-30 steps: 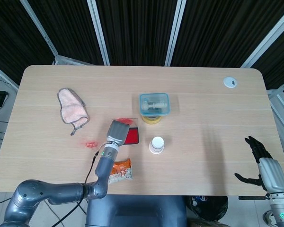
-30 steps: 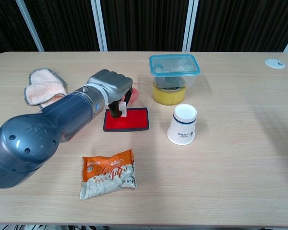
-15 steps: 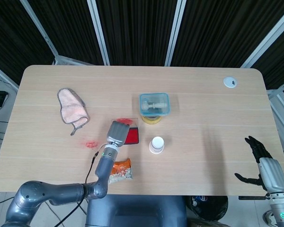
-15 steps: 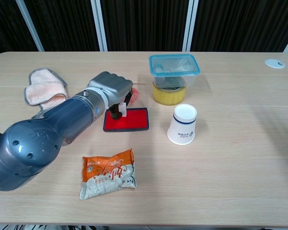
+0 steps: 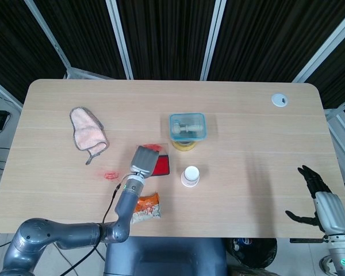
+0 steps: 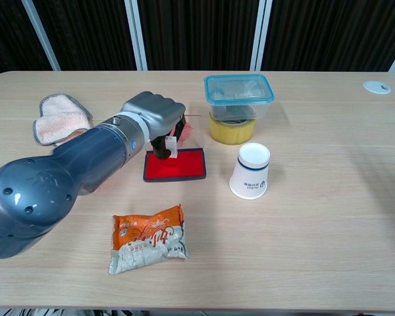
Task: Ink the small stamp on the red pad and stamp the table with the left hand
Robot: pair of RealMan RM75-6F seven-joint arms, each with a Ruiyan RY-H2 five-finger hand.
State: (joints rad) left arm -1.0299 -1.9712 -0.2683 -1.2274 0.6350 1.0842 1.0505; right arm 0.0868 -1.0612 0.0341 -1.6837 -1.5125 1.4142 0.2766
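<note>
Small stamp (image 6: pixel 168 146) pinched in my left hand (image 6: pixel 155 117), fingers curled round it, its base on or just above the upper-left part of the red pad (image 6: pixel 178 166); contact not resolvable from either view. Pad's clear lid (image 6: pixel 192 134) stands tilted up at the pad's far edge, just behind my knuckles.

Risks, my judgement: lifting with a backward drift could knock the lid; a tilted stamp would ink unevenly; pressing off-centre near the pad's edge could tip or drag the pad.

Paper cup (image 6: pixel 251 170) just right of the pad, snack packet (image 6: pixel 149 238) in front of it; both could be clipped on the swing out to bare table (image 6: pixel 329 217).

Right hand (image 5: pixel 314 192) far right of the pad, fingers spread, holding nothing.
</note>
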